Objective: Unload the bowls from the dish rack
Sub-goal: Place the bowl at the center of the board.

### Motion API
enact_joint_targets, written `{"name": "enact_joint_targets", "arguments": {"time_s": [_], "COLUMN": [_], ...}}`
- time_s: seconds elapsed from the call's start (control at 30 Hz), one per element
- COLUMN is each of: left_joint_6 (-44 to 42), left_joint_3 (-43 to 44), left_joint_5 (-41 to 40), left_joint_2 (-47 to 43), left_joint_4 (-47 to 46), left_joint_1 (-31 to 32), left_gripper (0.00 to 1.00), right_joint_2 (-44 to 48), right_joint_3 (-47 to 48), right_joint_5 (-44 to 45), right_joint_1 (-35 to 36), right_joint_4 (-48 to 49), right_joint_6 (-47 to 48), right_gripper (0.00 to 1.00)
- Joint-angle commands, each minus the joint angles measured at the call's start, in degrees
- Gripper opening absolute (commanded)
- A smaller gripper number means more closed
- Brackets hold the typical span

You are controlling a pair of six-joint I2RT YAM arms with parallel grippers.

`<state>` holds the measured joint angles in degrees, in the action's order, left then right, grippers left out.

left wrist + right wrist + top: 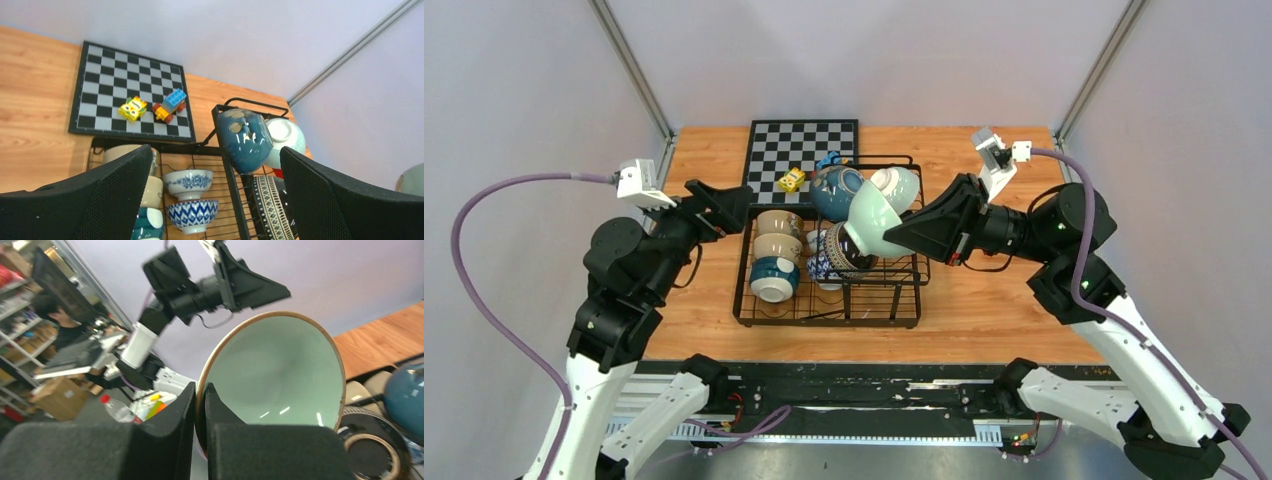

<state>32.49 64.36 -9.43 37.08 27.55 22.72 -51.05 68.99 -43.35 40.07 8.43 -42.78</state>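
The right gripper point(200, 390) is pinched tight on the rim of the pale mint bowl point(277, 370), holding it tilted above the right half of the dish rack point(828, 318). The left gripper point(215, 149) is spread wide and empty at the rack's far left corner. The other bowls point(776, 250) sit inside the rack.

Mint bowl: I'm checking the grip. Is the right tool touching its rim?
Touching. The right wrist view shows the right tool shut on the mint bowl, its rim pinched between both fingers.
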Motion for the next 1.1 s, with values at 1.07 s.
{"name": "enact_joint_targets", "arguments": {"time_s": [1.07], "left_joint_6": [-10.56], "left_joint_3": [17.32], "left_joint_5": [18.01], "left_joint_2": [10.73], "left_joint_4": [8.59], "left_joint_1": [0.31], "left_gripper": [1.00], "right_joint_2": [-18.82], "right_joint_3": [36.27], "right_joint_5": [64.63], "right_joint_1": [41.29], "right_joint_4": [-51.31], "right_joint_6": [65.90], "right_gripper": [0.00]}}
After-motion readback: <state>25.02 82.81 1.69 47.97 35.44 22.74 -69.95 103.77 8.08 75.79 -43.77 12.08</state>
